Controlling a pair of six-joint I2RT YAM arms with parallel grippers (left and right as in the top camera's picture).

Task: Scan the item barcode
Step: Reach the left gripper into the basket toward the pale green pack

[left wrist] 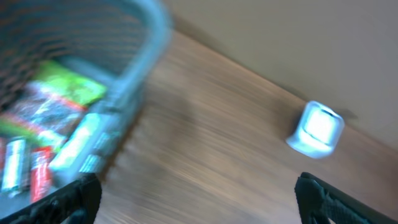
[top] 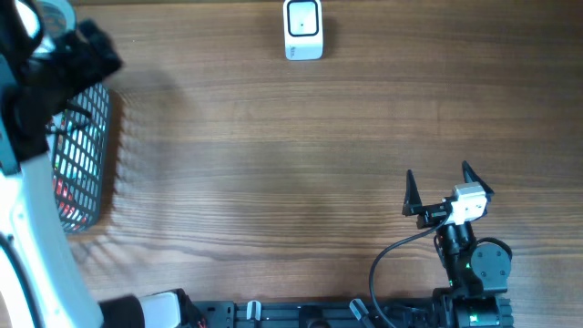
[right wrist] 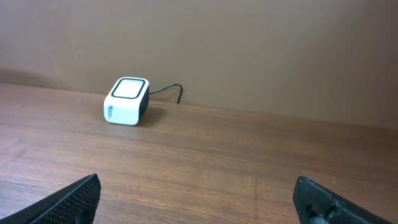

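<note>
Items for scanning: several packets [left wrist: 59, 115] lie loose inside a mesh basket [top: 89, 137] at the left edge of the table [top: 273, 164]. My left wrist view is blurred, but it shows green, red and pale wrappers heaped together below the basket's blue-grey rim [left wrist: 146, 37]. I cannot make out a barcode on any of them. From overhead, a patch of red [top: 64, 193] shows through the mesh; the rest of the contents is hidden by my left arm.

Scanner [top: 303, 29]: a small white box with a dark-framed window on top. It stands at the far edge of the table, about midway across and well apart from the basket. A thin dark cord [right wrist: 168, 91] leaves its back towards the wall. Nothing is on it or touching it.

Left tool [left wrist: 196, 193]: it hangs over the far end of the basket, tilted towards the packets, with both fingers spread wide and nothing between them. It touches neither packets nor rim, as far as the blur allows me to judge.

Right tool [top: 438, 173]: it sits low at the near right of the table and points at the wall to the right of the scanner from well back. Its fingers [right wrist: 74, 199] stand wide with only bare wood between them. A black cable [top: 392, 255] loops from this arm across the table.
</note>
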